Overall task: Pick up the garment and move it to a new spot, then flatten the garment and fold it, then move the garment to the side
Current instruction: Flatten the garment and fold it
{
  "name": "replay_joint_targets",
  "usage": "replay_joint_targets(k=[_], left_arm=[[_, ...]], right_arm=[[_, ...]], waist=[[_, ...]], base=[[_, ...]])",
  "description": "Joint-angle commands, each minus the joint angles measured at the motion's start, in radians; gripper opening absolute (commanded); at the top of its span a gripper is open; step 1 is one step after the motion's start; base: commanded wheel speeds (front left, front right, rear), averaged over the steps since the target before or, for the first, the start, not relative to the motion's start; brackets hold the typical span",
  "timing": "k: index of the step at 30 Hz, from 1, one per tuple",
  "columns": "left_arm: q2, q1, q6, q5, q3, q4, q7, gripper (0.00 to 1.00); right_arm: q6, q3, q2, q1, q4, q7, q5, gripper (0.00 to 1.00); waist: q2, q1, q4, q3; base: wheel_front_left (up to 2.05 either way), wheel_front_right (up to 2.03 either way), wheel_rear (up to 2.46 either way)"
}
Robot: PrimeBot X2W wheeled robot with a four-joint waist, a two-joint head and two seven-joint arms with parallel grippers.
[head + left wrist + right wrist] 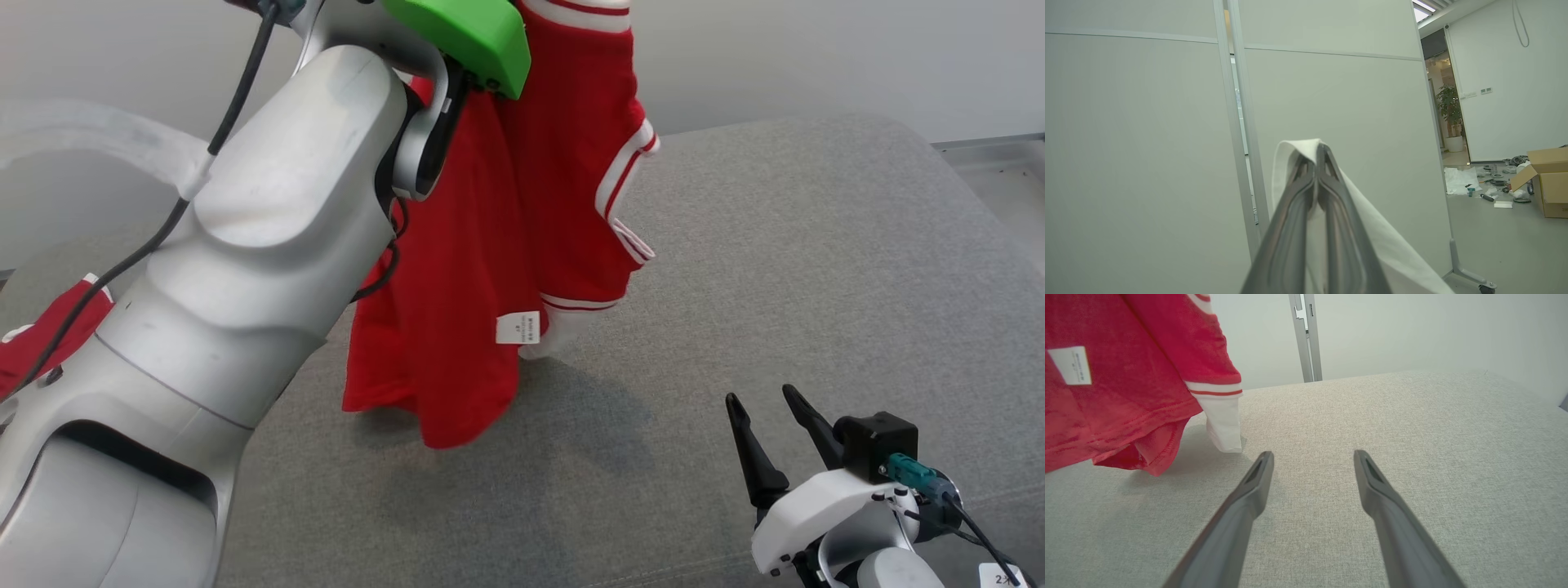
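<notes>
The garment [457, 269] is red with white, red-striped trim and a white label. It hangs lengthwise from above, left of centre in the head view, its lowest folds at or just above the grey padded surface [775, 269]. My left gripper [1318, 149] is raised and shut on a white fold of the garment [1376, 241]; its fingers are above the top edge of the head view. My right gripper [761, 398] stands open and holds nothing, low at the front right, clear of the cloth. In the right wrist view the right gripper [1312, 454] points past the garment [1126, 388].
More red cloth [49, 335] shows at the left edge behind my arm. A metal post [1306, 335] and pale wall panels stand behind the surface. The surface ends at the right [980, 188]. Far off are a cardboard box [1549, 183] and a potted plant [1449, 110].
</notes>
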Motion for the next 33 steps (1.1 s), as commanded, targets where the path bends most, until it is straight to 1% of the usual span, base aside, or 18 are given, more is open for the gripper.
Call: replay_joint_targets(k=[1,6,9,18,20,23,25,26,27,28,29,31,33], left_arm=[[-0.013,0.002,-0.011,-0.004,0.02,-0.014,-0.001,0.0],[-0.02,0.048,-0.019,-0.006,0.065,-0.025,0.0,0.0],[-0.009,0.095,-0.014,-0.012,0.09,0.0,0.0,0.0],[0.081,0.288,0.031,0.051,0.139,0.151,-0.001,0.0],[0.109,0.316,0.04,0.083,0.133,0.194,-0.001,0.0],[0.137,0.341,0.039,0.119,0.12,0.254,-0.001,0.0],[0.157,0.344,0.048,0.139,0.128,0.282,-0.001,0.0],[0.164,0.347,0.052,0.146,0.134,0.295,-0.001,0.1],[0.168,0.35,0.056,0.152,0.143,0.304,-0.001,0.42],[0.171,0.354,0.061,0.156,0.151,0.312,-0.001,0.78],[0.171,0.362,0.062,0.155,0.159,0.323,-0.001,1.0],[0.163,0.377,0.055,0.14,0.175,0.352,-0.001,1.0],[0.145,0.392,0.03,0.127,0.172,0.391,0.013,1.0]], right_arm=[[-0.001,0.002,-0.004,0.012,0.003,-0.007,0.005,1.0],[-0.001,0.003,-0.004,0.012,-0.001,-0.006,0.003,1.0],[-0.001,-0.001,-0.004,0.011,-0.005,-0.003,-0.002,1.0],[-0.001,-0.016,-0.004,0.013,-0.019,0.015,-0.024,1.0],[-0.001,-0.012,-0.004,0.01,-0.024,0.021,-0.027,1.0],[-0.001,-0.001,-0.004,0.003,-0.03,0.03,-0.032,1.0],[-0.001,0.004,-0.004,0.0,-0.034,0.035,-0.036,1.0],[-0.001,0.006,-0.004,0.0,-0.035,0.039,-0.037,1.0],[-0.001,0.009,-0.004,0.001,-0.038,0.042,-0.038,1.0],[-0.001,0.011,-0.004,0.002,-0.04,0.045,-0.04,1.0],[-0.001,0.012,-0.004,0.003,-0.042,0.048,-0.04,1.0],[-0.001,0.013,-0.004,0.004,-0.045,0.051,-0.041,1.0],[-0.001,0.014,-0.004,0.006,-0.048,0.055,-0.041,1.0]], waist=[[0.0,0.0,-0.009,-0.001],[0.0,0.0,-0.024,0.007],[0.0,0.0,-0.031,0.014],[0.0,0.0,-0.022,0.037],[0.0,0.0,-0.018,0.041],[0.0,0.0,-0.014,0.045],[0.0,0.0,-0.011,0.049],[0.0,0.0,-0.01,0.05],[0.0,0.0,-0.008,0.052],[0.0,0.0,-0.008,0.053],[0.0,0.0,-0.007,0.054],[0.0,0.0,-0.005,0.056],[0.0,0.0,-0.002,0.057]], base=[[0.0,0.0,0.0],[0.0,0.0,0.0],[0.0,0.0,0.0],[0.0,0.0,0.0],[0.0,0.0,0.0],[0.0,0.0,0.0],[0.0,0.0,0.0],[0.0,0.0,0.0],[0.0,0.0,0.0],[0.0,0.0,0.0],[0.0,0.0,0.0],[0.0,0.0,0.0],[0.0,0.0,0.0]])
